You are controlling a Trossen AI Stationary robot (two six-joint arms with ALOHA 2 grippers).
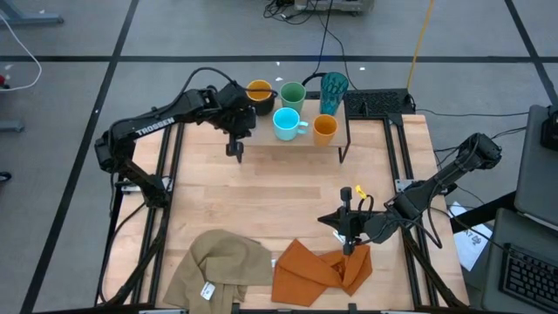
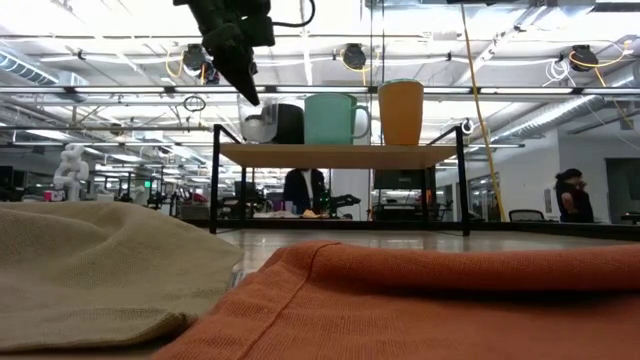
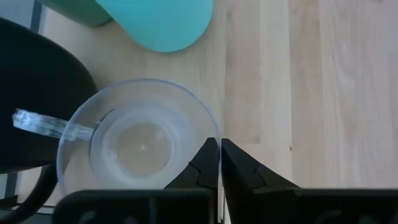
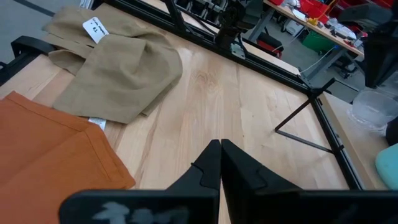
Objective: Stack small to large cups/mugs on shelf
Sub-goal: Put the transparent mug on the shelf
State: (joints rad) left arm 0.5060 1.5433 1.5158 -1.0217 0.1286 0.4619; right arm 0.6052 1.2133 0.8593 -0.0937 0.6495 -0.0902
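I have the left hand (image 3: 219,163) clenched on the rim of the clear cup (image 3: 140,140), a smooth round glass with nothing in it, which stands on the light-wood shelf (image 1: 301,138) beside the black mug (image 1: 259,92), green cup (image 1: 292,93), ribbed teal tumbler (image 1: 333,89), blue mug (image 1: 286,123) and orange cup (image 1: 324,128). The left arm (image 1: 157,120) reads TROSSEN in white. My right hand (image 4: 220,163) waits clenched (nothing in it) over the table (image 1: 288,192) near the orange cloth (image 1: 318,266) and the tan cloth (image 1: 220,266), whose white tag I can't read.

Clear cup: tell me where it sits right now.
The clear cup stands on the shelf at its left end in the low view, beside the black mug, its rim held in the left gripper's shut fingers.
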